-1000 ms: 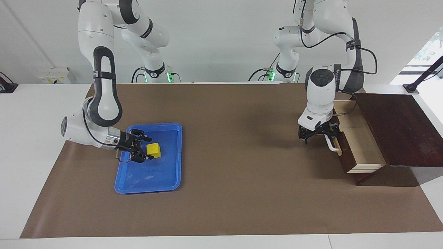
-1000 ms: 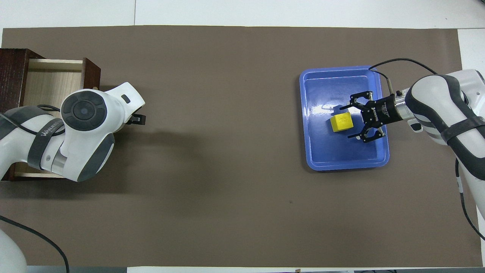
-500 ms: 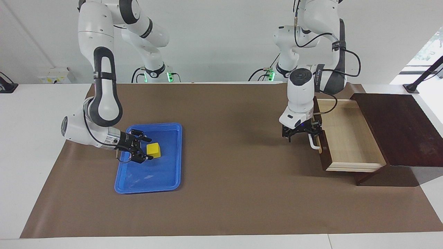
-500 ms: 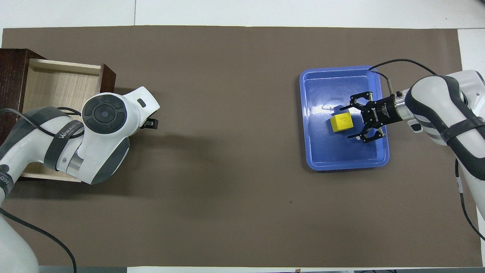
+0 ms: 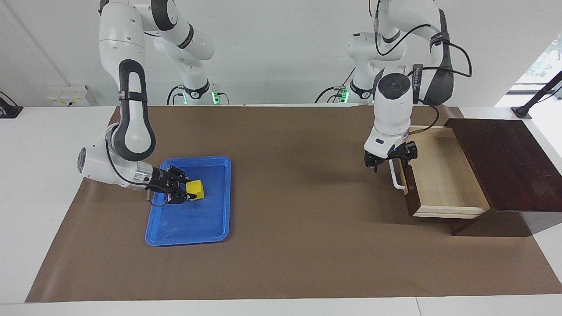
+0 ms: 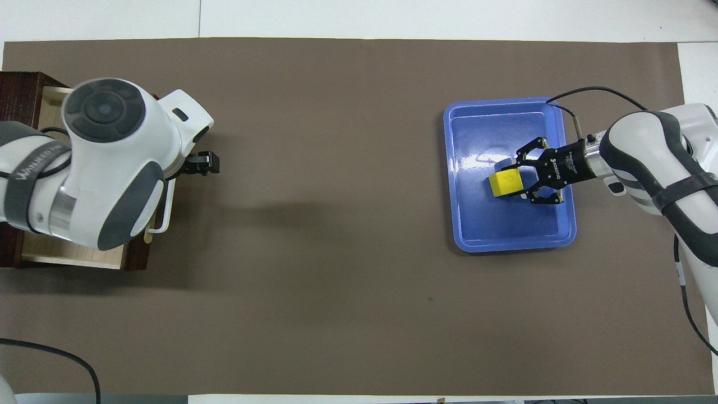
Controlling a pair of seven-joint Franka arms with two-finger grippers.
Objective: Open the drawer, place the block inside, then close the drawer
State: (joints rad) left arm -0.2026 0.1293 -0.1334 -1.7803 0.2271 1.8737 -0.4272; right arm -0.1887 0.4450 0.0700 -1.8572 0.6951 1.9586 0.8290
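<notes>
The block (image 5: 196,189) (image 6: 506,183), a small yellow cube, lies in a blue tray (image 5: 189,239) toward the right arm's end of the table. My right gripper (image 5: 191,190) (image 6: 513,182) lies low in the tray, shut on the block from both sides. The drawer (image 5: 443,175) stands pulled out of the dark cabinet (image 5: 500,162), its pale inside showing. My left gripper (image 5: 390,161) hangs open just above the white handle (image 5: 398,179), not touching it. In the overhead view the left arm hides most of the drawer (image 6: 78,255); one of the left gripper's fingers (image 6: 203,164) shows.
A brown mat (image 5: 298,228) covers the table between the blue tray (image 6: 513,244) and the cabinet (image 6: 22,92). The cabinet sits at the left arm's end, its drawer front facing the tray.
My right gripper has closed on the block. My left gripper pulled the drawer farther out, then rose off the handle.
</notes>
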